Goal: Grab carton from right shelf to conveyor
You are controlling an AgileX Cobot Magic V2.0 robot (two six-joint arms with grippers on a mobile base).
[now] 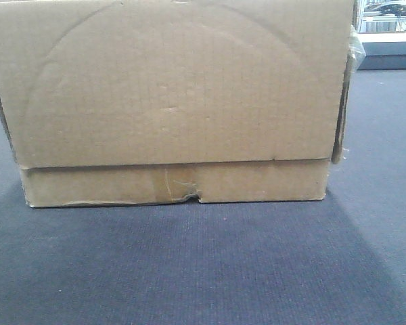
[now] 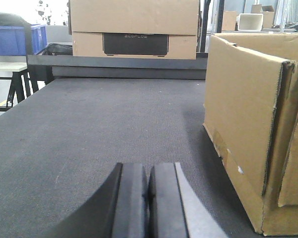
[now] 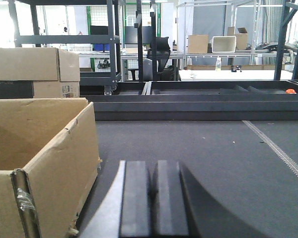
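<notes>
With the carton (image 1: 169,101) resting on the conveyor (image 1: 203,264), we judge it wisest to draw the left gripper (image 2: 148,198) and right gripper (image 3: 151,198), each pressed together and empty beside the carton, straight away without nudging it.

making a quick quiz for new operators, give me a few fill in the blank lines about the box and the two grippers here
1. The carton rests on the dark woven ____.
2. Seen from both wrist cameras, the top of the carton is ____.
3. The fingers of the left gripper and the right gripper are pressed ____, holding nothing.
4. The small tear sits at the carton's ____ edge.

Missing words: conveyor; open; together; bottom
</notes>
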